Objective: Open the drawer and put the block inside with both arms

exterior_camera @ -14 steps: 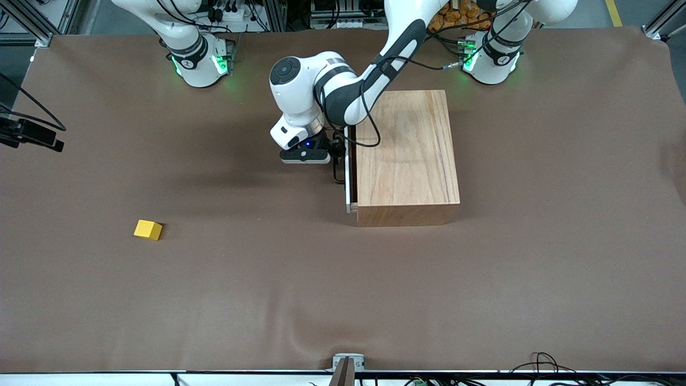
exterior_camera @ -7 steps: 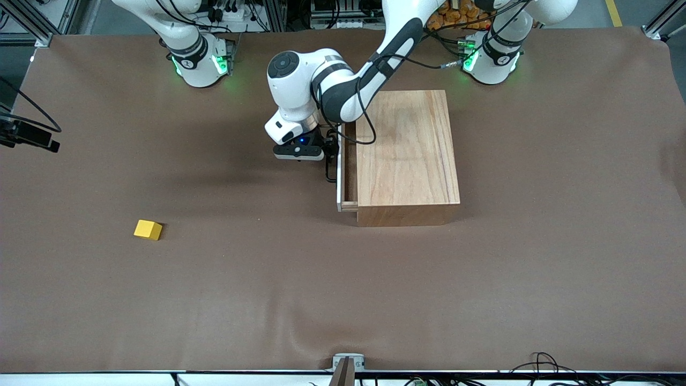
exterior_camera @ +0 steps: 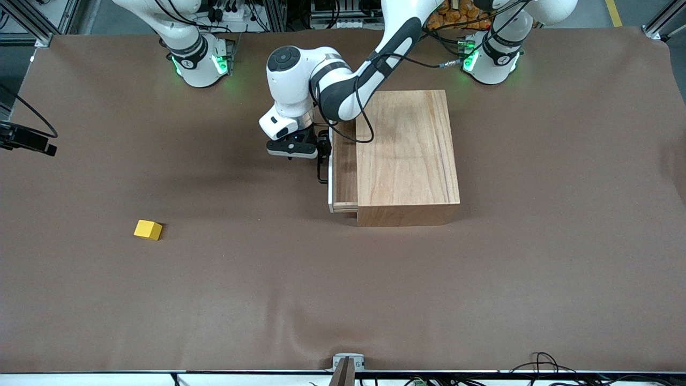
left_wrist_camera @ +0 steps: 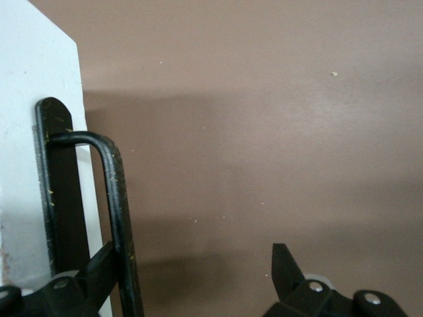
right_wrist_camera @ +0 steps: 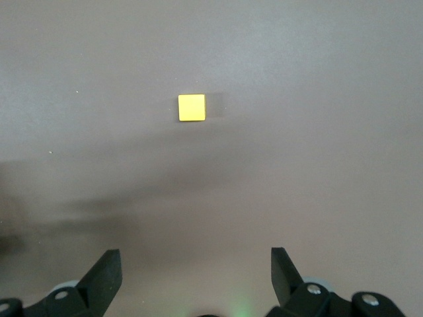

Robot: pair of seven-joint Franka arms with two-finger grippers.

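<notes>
The light-wood cabinet stands in the middle of the table. Its drawer is slid partly out toward the right arm's end, white front panel leading. My left gripper is at the black wire handle. In the left wrist view its fingers are wide apart, one hooked between the handle and the panel; the gripper is open. The yellow block lies on the table, nearer the front camera. My right gripper is open and empty, high over the block.
The brown cloth covers the whole table. The two green-lit arm bases stand along the edge farthest from the front camera. A black part with cables shows at the edge toward the right arm's end.
The drawer has slid farther out of the cabinet toward the right arm's end, and my left gripper has moved with the handle. The block has not moved.
</notes>
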